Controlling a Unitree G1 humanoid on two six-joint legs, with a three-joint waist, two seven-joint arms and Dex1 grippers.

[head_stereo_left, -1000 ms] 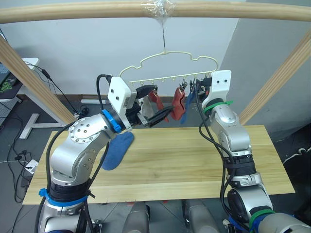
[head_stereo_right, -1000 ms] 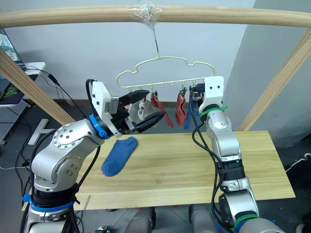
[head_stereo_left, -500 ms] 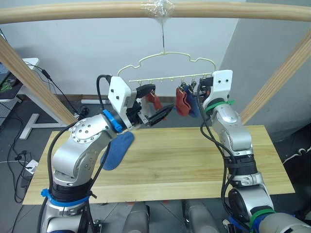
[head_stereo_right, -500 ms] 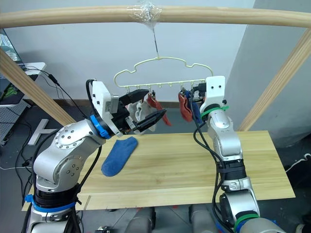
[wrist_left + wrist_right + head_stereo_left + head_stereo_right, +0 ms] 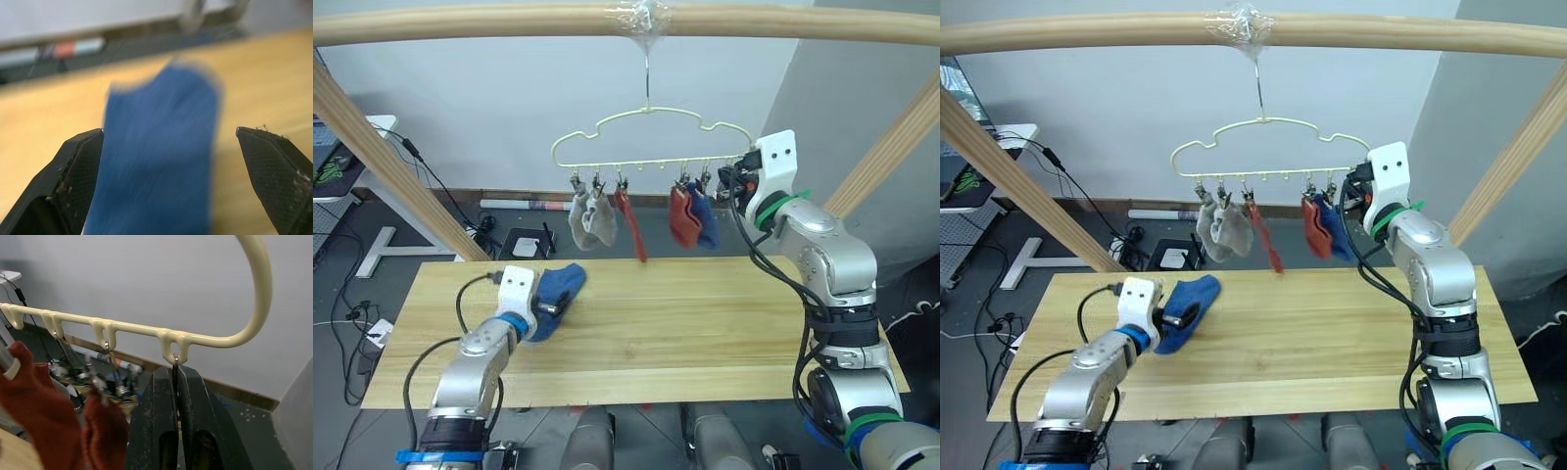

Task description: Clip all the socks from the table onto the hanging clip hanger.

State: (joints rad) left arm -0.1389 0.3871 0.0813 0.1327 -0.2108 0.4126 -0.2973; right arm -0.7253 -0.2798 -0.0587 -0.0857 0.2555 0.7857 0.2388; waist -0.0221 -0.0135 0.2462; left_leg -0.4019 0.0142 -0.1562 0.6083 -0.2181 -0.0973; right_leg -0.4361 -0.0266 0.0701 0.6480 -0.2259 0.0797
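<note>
The pale yellow clip hanger point(image 5: 651, 122) hangs from the top pole. On its clips hang two grey socks point(image 5: 589, 220), two rust red socks point(image 5: 628, 217) point(image 5: 680, 215) and a blue sock point(image 5: 706, 221). Another blue sock point(image 5: 556, 288) lies on the table point(image 5: 705, 323) at the left. My left gripper point(image 5: 552, 306) is low on the table and open, with its fingers point(image 5: 80, 161) on either side of this blue sock point(image 5: 161, 147). My right gripper point(image 5: 175, 374) is shut on the end clip point(image 5: 174, 363) at the hanger's right end, also seen as the right gripper point(image 5: 734, 182).
A round wooden pole point(image 5: 489, 22) spans the top, with slanted poles at the left point(image 5: 382, 147) and right point(image 5: 886, 147). Behind the table, cables and a black box point(image 5: 524, 243) lie on the floor.
My left arm has come down from the hanger to the table and now stands open around the blue sock. A grey sock it was beside hangs clipped. The right gripper stays at the hanger.
</note>
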